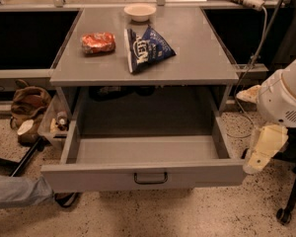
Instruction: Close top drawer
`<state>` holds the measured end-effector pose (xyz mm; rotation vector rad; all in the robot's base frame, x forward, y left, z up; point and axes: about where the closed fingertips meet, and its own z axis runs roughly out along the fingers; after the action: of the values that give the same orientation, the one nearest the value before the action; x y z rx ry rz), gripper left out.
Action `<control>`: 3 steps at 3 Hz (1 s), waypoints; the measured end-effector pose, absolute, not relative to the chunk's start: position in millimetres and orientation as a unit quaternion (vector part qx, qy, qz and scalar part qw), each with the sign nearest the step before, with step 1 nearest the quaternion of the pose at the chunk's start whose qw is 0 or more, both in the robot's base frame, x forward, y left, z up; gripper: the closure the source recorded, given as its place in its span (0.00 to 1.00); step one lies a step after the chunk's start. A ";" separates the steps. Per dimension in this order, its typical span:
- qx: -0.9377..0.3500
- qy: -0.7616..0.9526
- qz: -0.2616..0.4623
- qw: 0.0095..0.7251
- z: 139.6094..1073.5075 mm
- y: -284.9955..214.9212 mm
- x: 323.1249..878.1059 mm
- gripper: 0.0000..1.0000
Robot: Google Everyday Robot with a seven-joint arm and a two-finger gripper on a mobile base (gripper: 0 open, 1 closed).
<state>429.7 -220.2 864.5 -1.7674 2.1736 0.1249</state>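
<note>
Top drawer (103,177) fully out, pincer (256,159) just beside its right corner, grip wide open.

Warm, dim light from above is brightest on the table (197,58) top; deep shadow fills the space beneath it. The gripper (256,162), by the right front corner of the top drawer (89,177), is softly lit.

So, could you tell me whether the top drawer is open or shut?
Open: the top drawer is pulled far out, its bare inside showing. The gripper hangs by its right front corner.
</note>
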 end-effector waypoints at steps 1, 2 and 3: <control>-0.621 0.764 0.044 0.168 864.3 -220.1 429.5 0.00; -0.618 0.767 0.066 0.160 834.4 -219.6 406.8 0.00; -0.617 0.764 0.111 0.149 774.9 -214.6 359.3 0.00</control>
<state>359.3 -214.6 774.9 -1.7743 2.1965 0.3183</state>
